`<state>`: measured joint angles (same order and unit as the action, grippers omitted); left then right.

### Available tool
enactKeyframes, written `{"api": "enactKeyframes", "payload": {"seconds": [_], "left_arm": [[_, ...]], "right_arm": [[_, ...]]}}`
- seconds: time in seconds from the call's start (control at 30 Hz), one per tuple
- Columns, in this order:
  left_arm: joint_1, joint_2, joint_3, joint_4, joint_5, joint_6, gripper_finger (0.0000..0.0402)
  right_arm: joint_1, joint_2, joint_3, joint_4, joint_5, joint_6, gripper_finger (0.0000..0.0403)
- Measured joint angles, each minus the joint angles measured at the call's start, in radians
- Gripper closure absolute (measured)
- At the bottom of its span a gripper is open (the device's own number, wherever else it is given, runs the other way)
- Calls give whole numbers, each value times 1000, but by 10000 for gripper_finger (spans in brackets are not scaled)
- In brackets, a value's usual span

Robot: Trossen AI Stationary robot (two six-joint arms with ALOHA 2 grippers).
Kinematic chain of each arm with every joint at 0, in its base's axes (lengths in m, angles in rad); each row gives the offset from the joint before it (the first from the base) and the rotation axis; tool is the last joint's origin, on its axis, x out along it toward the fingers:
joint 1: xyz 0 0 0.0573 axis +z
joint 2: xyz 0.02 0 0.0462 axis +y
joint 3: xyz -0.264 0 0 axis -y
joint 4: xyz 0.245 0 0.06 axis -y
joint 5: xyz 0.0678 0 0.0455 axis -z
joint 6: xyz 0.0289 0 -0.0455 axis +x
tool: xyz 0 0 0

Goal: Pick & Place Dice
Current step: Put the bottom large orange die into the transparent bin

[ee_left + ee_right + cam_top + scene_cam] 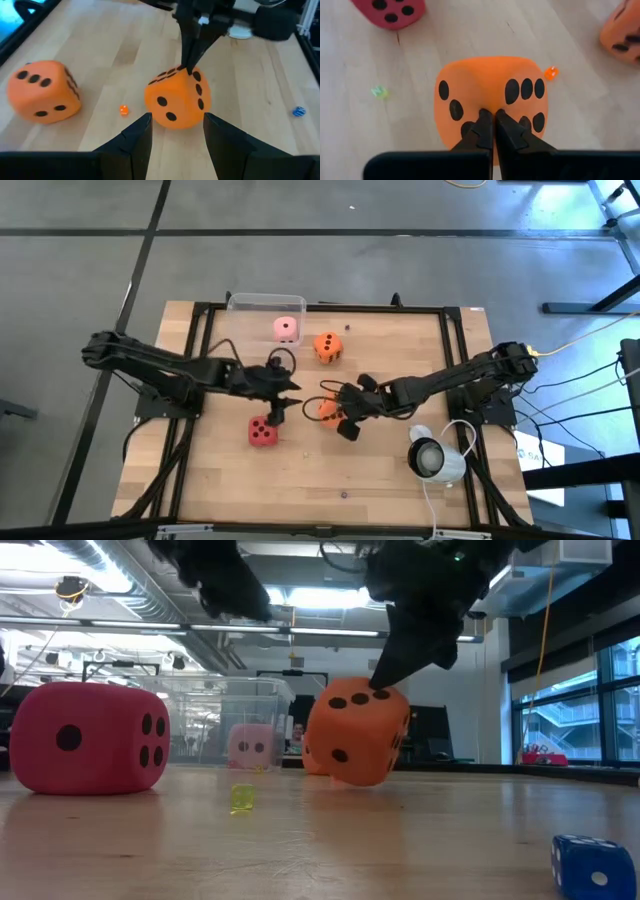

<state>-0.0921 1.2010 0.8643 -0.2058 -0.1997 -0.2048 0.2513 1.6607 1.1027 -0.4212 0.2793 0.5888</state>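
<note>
Right claw [493, 122] pinches the tilted orange die [490, 95] from above.

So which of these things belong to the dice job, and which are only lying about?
Job: orange die pinched by right gripper; second orange die; pink die in clear bin; red die; left gripper, open beside it.
Lying about: tiny yellow die; tiny orange die; tiny blue die; white camera.

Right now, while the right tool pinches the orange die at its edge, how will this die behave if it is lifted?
The orange die probably is soft foam and light: the right tool pinches only a fold of it, fingers nearly closed. It already sits tilted in the low view, so it may swing or slip. Its rounded corners suggest it would tumble if dropped.
</note>
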Motion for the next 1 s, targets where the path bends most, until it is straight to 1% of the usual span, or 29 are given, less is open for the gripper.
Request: {"api": "enactKeyframes", "payload": {"seconds": [0.1,0.2,0.33,0.43,0.5,0.6,0.67,0.83,0.9,1.0], "left_arm": [[-5,36,-53,105,-2,-11,234],[-19,55,-89,148,-32,-11,234],[-44,62,-146,269,-94,27,240],[-57,67,-191,420,-101,88,247],[-63,67,-217,470,-101,111,249],[-67,75,-252,534,-78,122,248],[-67,77,-270,539,-58,96,243],[-51,114,-272,559,8,37,222],[-47,141,-271,609,33,58,210],[-43,181,-271,683,43,105,193]], "right_arm": [[-7,-20,0,2,-26,68,401],[-8,-64,1,9,-34,85,401],[-26,-108,2,3,-37,102,401],[-44,-121,2,5,-54,112,401],[-51,-122,2,19,-60,117,401],[-58,-122,2,20,-69,130,401],[-63,-122,2,21,-79,131,401],[-73,-122,2,22,-79,137,402],[-77,-122,2,30,-87,140,402],[-79,-122,2,47,-106,156,402]]}}
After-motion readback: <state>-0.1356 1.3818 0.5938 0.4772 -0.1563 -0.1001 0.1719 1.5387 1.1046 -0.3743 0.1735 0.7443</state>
